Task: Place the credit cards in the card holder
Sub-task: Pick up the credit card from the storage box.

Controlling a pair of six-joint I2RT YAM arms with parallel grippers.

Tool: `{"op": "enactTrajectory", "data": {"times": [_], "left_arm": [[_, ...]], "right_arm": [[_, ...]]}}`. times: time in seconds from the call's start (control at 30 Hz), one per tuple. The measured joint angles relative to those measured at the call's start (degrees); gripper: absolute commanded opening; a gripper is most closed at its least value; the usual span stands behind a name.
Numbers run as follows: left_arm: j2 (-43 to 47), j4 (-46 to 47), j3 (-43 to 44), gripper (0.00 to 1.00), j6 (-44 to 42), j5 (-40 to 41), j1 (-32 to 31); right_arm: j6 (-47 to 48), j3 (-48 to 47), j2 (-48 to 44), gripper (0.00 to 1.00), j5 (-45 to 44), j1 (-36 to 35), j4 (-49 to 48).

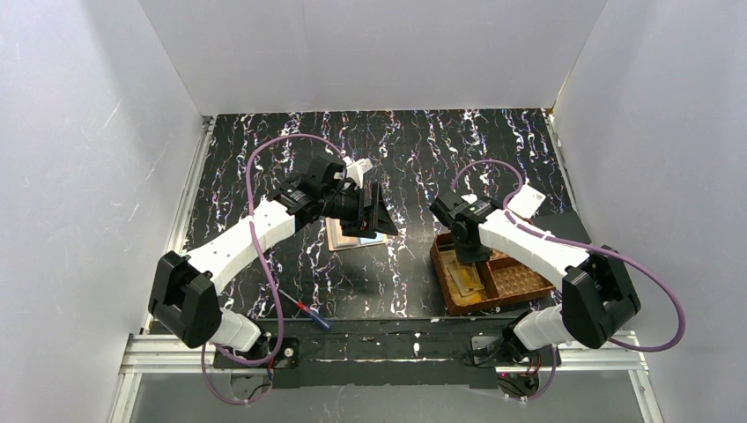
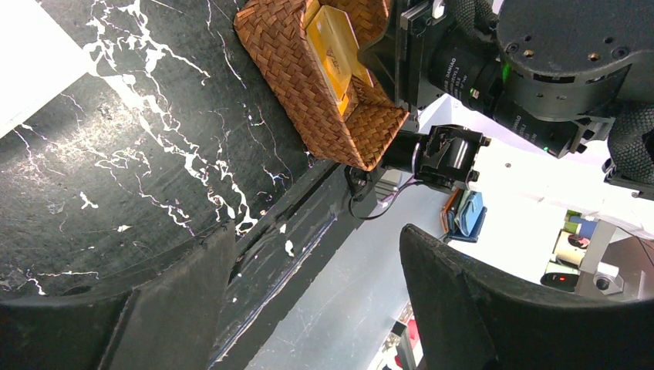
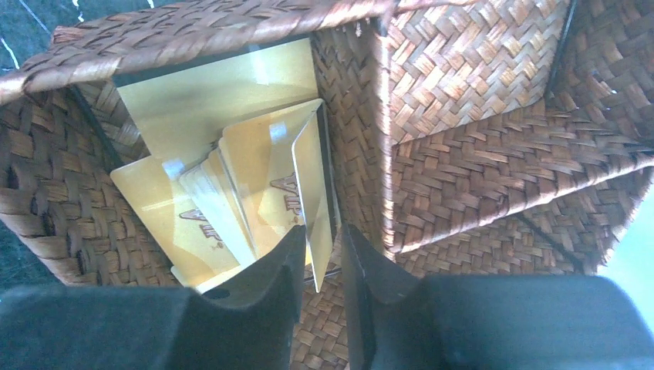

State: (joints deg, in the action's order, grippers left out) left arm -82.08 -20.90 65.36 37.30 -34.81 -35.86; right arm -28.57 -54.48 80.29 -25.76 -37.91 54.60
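Right gripper [image 3: 320, 308], frame bottom: jaws narrowed, cannot tell if clamped | credit cards [image 3: 231, 177] fanned in left compartment of basket tray [image 3: 463, 154], one upright between those jaws | left gripper [image 2: 316, 301] spread wide, empty | card holder [image 1: 346, 240] overhead centre, partly hidden by it.

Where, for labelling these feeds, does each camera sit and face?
Top external: above and behind the bases, looking down on the table; left arm and right arm show whole.
Left wrist: on the left arm, facing the table's near edge, basket and right arm; left tool, open, at bottom.
Right wrist: on the right arm, looking down into the basket at gold cards; right tool straddles one card's edge.
Shared: both wrist views show the basket's cards.
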Motion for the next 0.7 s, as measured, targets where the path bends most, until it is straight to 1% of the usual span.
{"op": "enactTrajectory", "data": {"times": [0.07, 0.43, 0.47, 0.57, 0.63, 0.7], "left_arm": [[0.0, 0.0, 0.0, 0.77, 0.0, -0.1, 0.0], [0.0, 0.1, 0.0, 0.77, 0.0, -0.3, 0.0], [0.0, 0.1, 0.0, 0.77, 0.0, -0.3, 0.0], [0.1, 0.0, 0.0, 0.77, 0.0, -0.3, 0.0], [0.1, -0.1, 0.0, 0.77, -0.1, -0.3, 0.0], [0.2, -0.1, 0.0, 0.77, -0.2, -0.3, 0.0]], "right_arm": [[0.2, -0.3, 0.0, 0.26, -0.9, 0.0, 0.7], [0.7, -0.2, 2.0, 0.24, -1.1, 0.1, 1.6], [0.7, -0.1, 2.3, 0.22, -0.9, 0.1, 1.3], [1.2, 0.0, 3.1, 0.05, -0.4, 0.1, 0.6], [1.6, 0.0, 3.3, 0.01, -0.1, 0.1, 0.3], [1.8, 0.0, 3.3, 0.01, 0.0, 0.1, 0.2]]}}
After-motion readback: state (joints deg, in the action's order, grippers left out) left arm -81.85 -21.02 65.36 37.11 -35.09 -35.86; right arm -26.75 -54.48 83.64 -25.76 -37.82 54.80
